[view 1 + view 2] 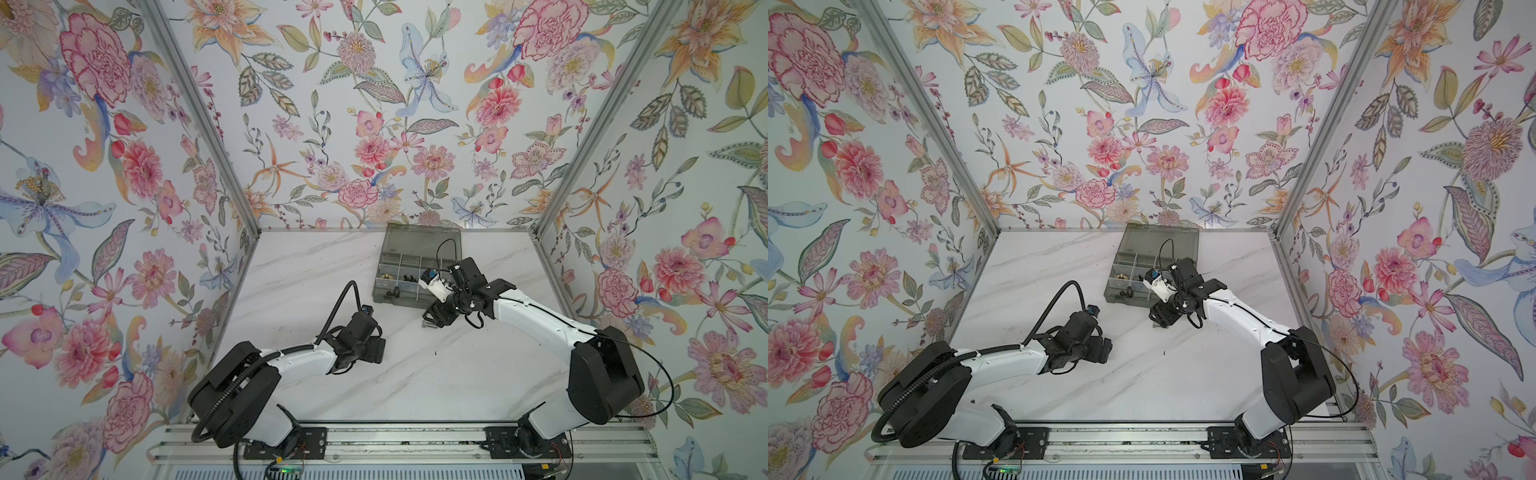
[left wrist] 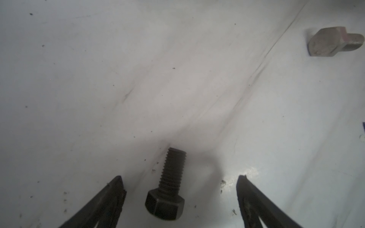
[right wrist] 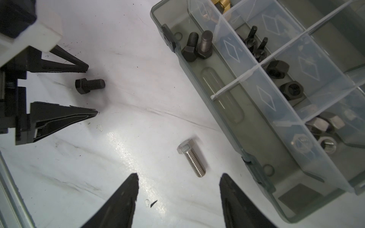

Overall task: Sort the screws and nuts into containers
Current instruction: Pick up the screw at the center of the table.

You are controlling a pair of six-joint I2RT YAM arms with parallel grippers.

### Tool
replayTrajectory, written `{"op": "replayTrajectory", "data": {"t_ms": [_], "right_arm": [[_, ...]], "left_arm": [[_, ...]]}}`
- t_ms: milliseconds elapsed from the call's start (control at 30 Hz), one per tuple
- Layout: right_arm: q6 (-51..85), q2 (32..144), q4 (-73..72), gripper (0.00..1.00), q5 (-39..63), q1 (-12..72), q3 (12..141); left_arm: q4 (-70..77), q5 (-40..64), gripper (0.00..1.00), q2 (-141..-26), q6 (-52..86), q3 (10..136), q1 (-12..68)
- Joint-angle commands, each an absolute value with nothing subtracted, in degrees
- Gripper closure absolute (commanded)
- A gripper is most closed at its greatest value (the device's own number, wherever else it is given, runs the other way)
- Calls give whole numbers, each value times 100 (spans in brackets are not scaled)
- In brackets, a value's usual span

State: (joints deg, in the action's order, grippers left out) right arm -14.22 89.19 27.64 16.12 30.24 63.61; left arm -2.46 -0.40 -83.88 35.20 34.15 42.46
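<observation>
On the white marbled table (image 1: 415, 382), smack between the fingers of the left gripper (image 2: 180, 180), there's a stubby black bolt (image 2: 166, 187) lying flat on its side. Its hex head is toward the wrist and its thread points away. The jaws are spread, one finger on each side of it, and neither looks to be touching it. The right wrist view says the same: the black bolt (image 3: 89, 85) sits in the gap between the two tips of the left gripper (image 3: 91, 90).

Off to one side is a silver bolt (image 2: 333, 42), also flat on the table. It lies just ahead of the right gripper (image 3: 179, 175), thread end toward the tips, nearer the finger on the box side. That gripper's jaws are apart too, with nothing in them and no contact with the silver bolt (image 3: 192, 159).

Just beside the silver bolt, but not touching it, is the smoky grey organiser box (image 3: 227, 118). Its lid (image 1: 424, 237) is open in both top views. Two dark bolts (image 3: 197, 46) sit at one end of the long front compartment. The black nuts (image 3: 277, 69) have their own cell, and the silver nuts (image 3: 325, 124) are in the next one along.
</observation>
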Motion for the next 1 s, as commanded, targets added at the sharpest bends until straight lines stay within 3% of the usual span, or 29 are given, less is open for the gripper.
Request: {"op": "replayTrajectory", "data": {"t_ms": [0,667,967], "right_arm": [[-1336,8823,2769,32,1706,3041,6260],[-1323,8736,2777,32,1614,3041,6225],[-1353,8623,2777,32,1546,3009,6170]], "left_arm": [[-580,-21,15,-8350,3551,3337,4313],[-1028,-328,40,-8794,3360,3747,4473],[-1046,-270,62,-8745,3353,3819,4481]]}}
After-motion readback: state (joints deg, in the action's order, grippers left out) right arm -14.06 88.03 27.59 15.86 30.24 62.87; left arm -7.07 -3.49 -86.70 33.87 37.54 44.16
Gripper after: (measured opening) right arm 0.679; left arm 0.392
